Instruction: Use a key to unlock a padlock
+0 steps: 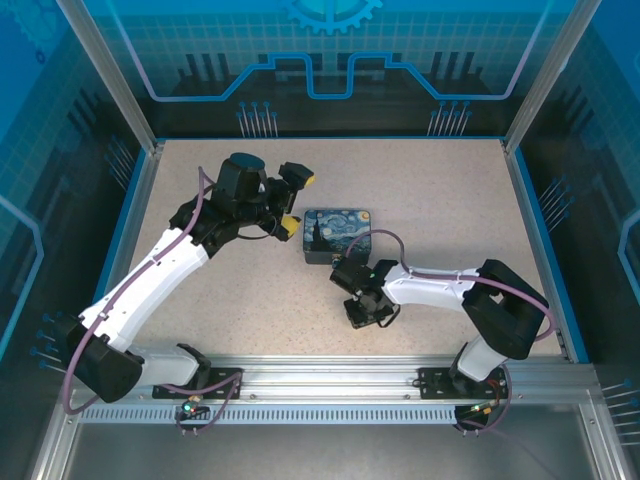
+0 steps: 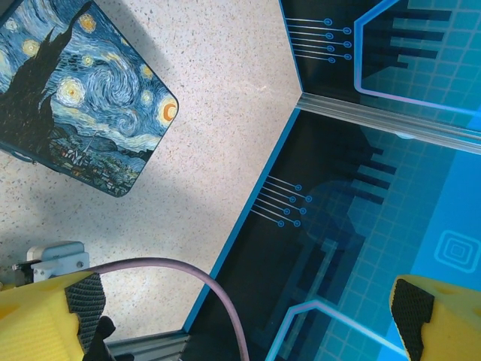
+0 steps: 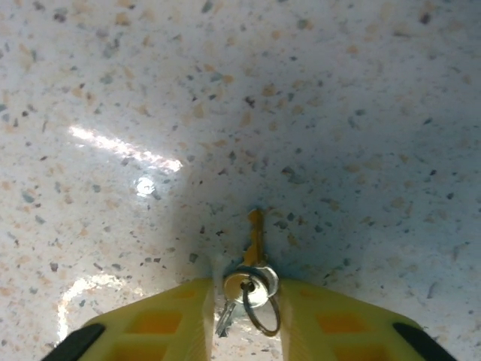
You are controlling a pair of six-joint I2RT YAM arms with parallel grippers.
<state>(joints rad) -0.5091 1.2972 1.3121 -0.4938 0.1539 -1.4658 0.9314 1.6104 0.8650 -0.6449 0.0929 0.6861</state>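
From above, the left gripper [image 1: 297,205] hangs just left of the Starry-Night box [image 1: 337,235], jaws wide apart. The right gripper [image 1: 368,312] points down at the table [image 1: 450,200] just in front of the box.

The left wrist view shows yellow fingers [image 2: 41,320] spread far apart and the box [image 2: 83,98] lying flat.

In the right wrist view, the key [image 3: 255,229] lies on the table with its ring [image 3: 261,304] between the narrowly parted jaws. They do not pinch it yet.
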